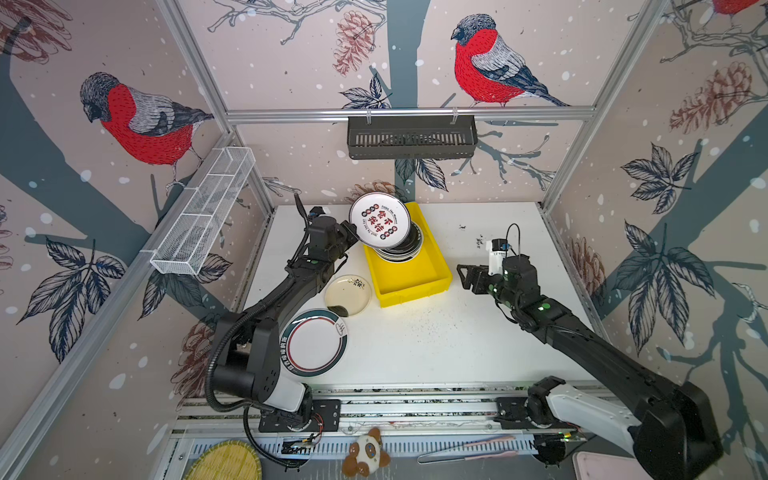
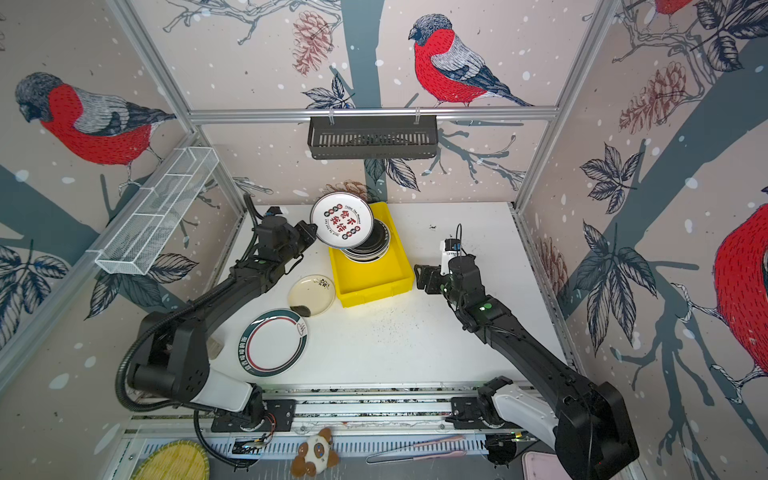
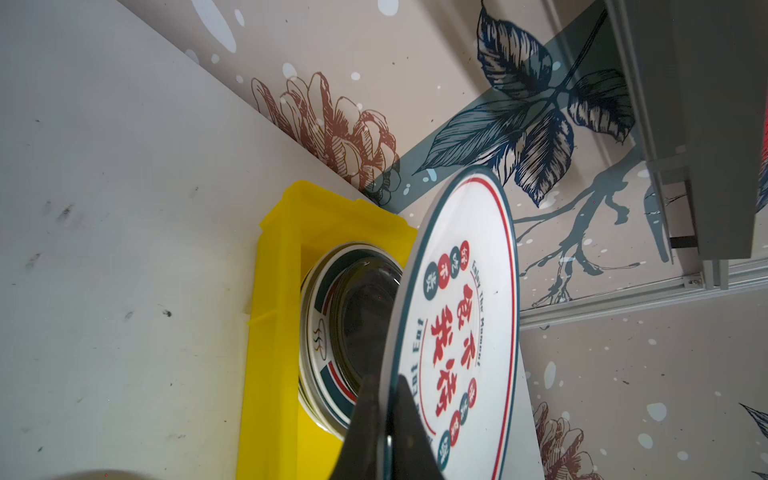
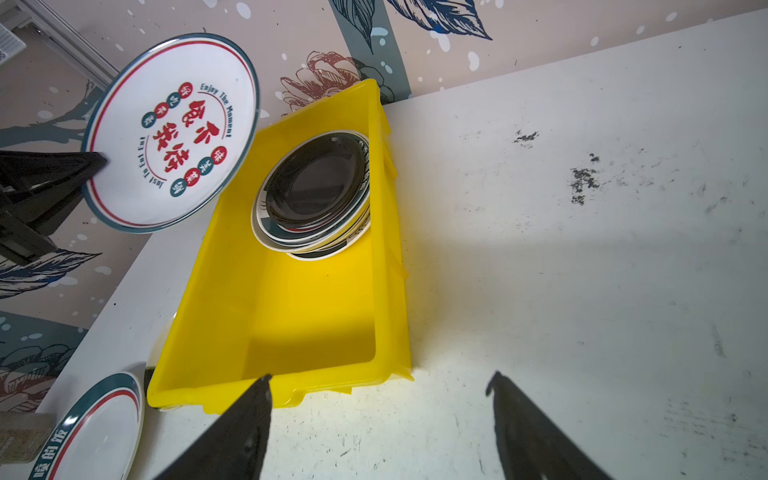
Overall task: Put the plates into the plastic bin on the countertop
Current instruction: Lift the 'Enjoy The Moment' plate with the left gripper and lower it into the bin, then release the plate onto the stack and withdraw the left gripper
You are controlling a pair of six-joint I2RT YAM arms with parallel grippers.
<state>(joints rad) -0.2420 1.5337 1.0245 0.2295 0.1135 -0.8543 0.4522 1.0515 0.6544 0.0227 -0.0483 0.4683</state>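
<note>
Lettered plate (image 1: 379, 219) tilted over the yellow bin (image 1: 409, 278).
In both top views the left claw (image 1: 354, 233) grasps its rim above the stacked plates (image 1: 405, 249); a cream plate (image 1: 348, 296) and a teal-banded plate (image 1: 314, 343) lie on the desk (image 1: 457, 340). Left wrist: the edge-only pinch could slip. Right wrist: the right claw (image 4: 380, 377), released and empty, hovers by the bin; a drop could topple the lopsided stack.

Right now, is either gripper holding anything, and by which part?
The left gripper pinches the white lettered plate by its rim, raised near the yellow bin. The right gripper is open and holds nothing.
</note>
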